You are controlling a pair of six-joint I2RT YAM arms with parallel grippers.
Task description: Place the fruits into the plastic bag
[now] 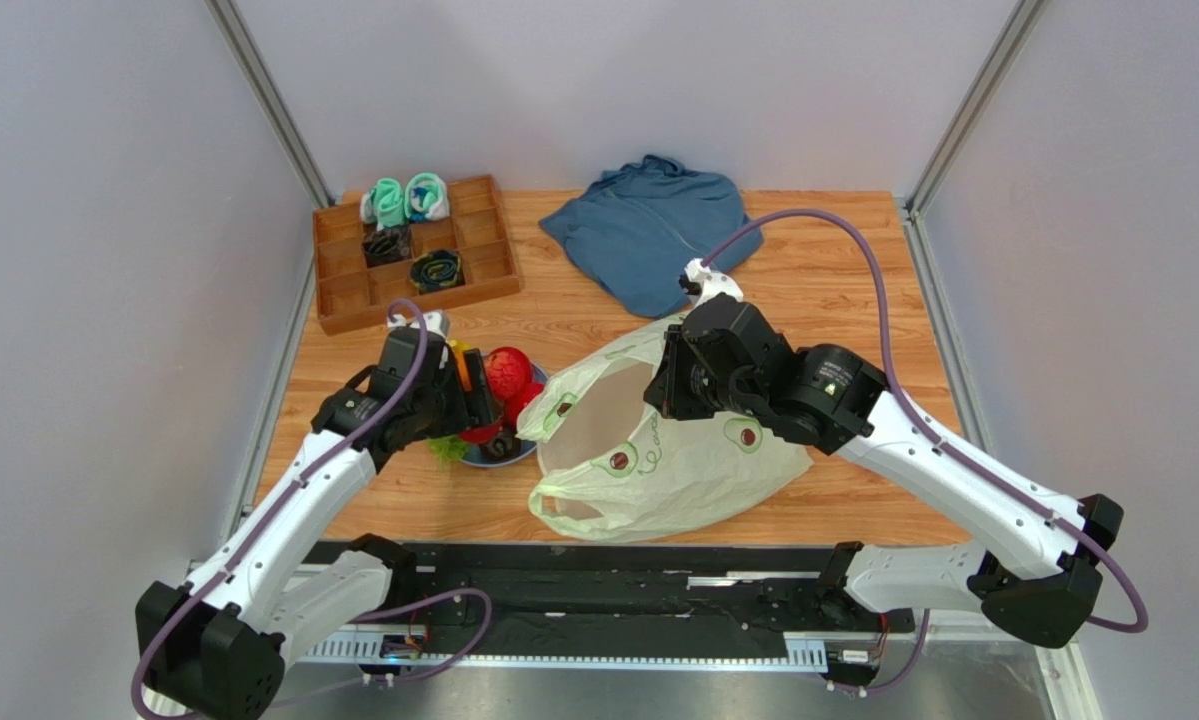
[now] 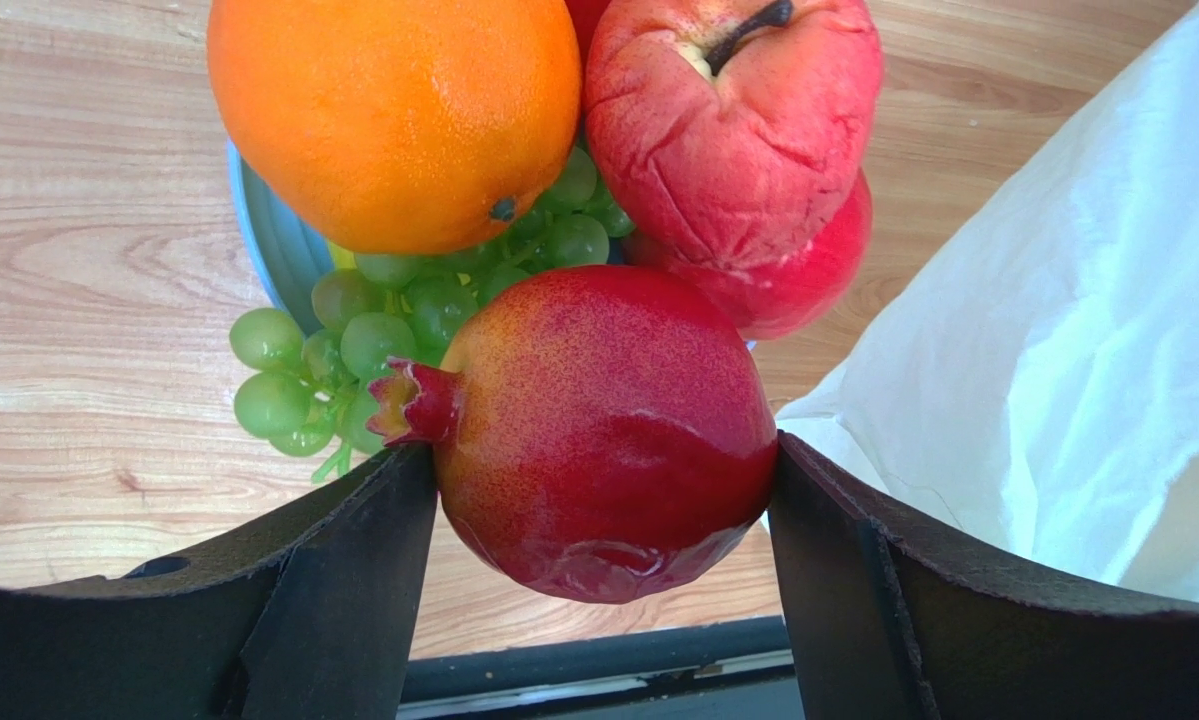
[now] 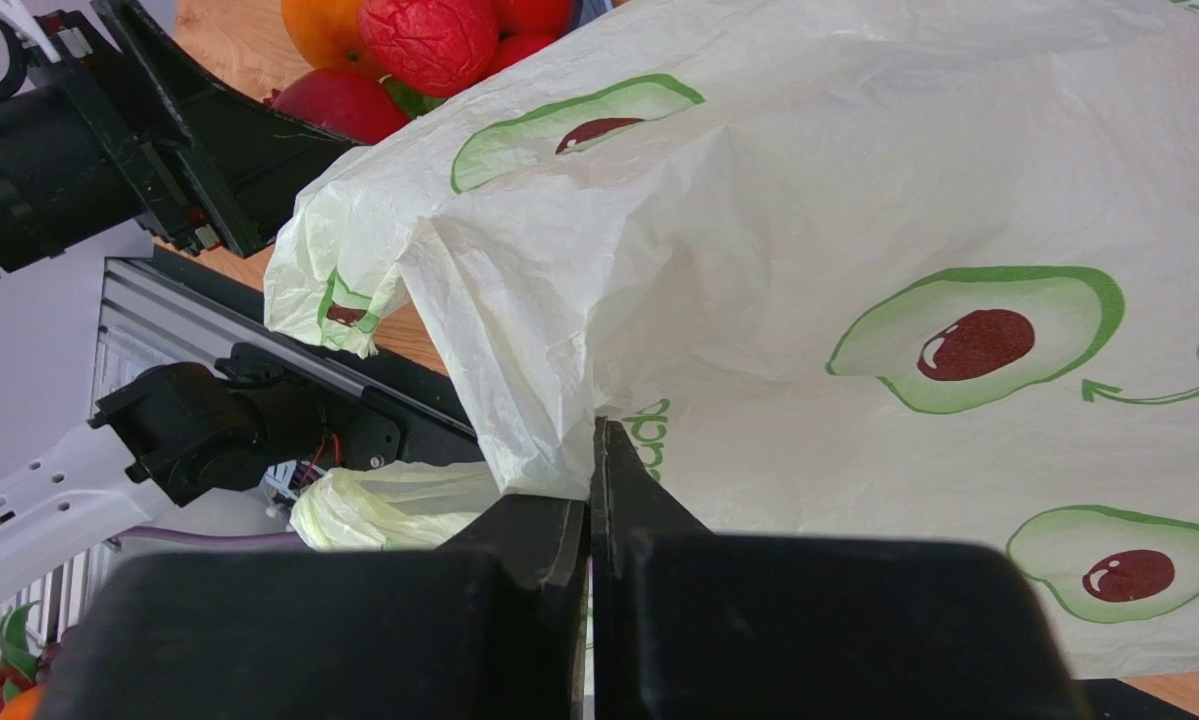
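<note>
My left gripper (image 2: 598, 458) is shut on a glossy red pomegranate (image 2: 605, 435), one finger on each side, well above the wood beside a blue dish (image 2: 267, 240). The dish holds an orange (image 2: 395, 113), a wrinkled red apple (image 2: 725, 120), another red fruit and green grapes (image 2: 320, 360). In the top view this gripper (image 1: 478, 408) sits at the fruit pile (image 1: 508, 372). The pale-green plastic bag (image 1: 665, 450) with avocado prints lies just right of the pile, its mouth open. My right gripper (image 3: 590, 450) is shut on the bag's upper edge (image 3: 545, 360) and holds it up.
A wooden compartment tray (image 1: 347, 293) with rolled socks stands at the back left. A folded blue garment (image 1: 650, 233) lies at the back centre. The black rail (image 1: 605, 588) runs along the table's near edge. Grey walls close in both sides.
</note>
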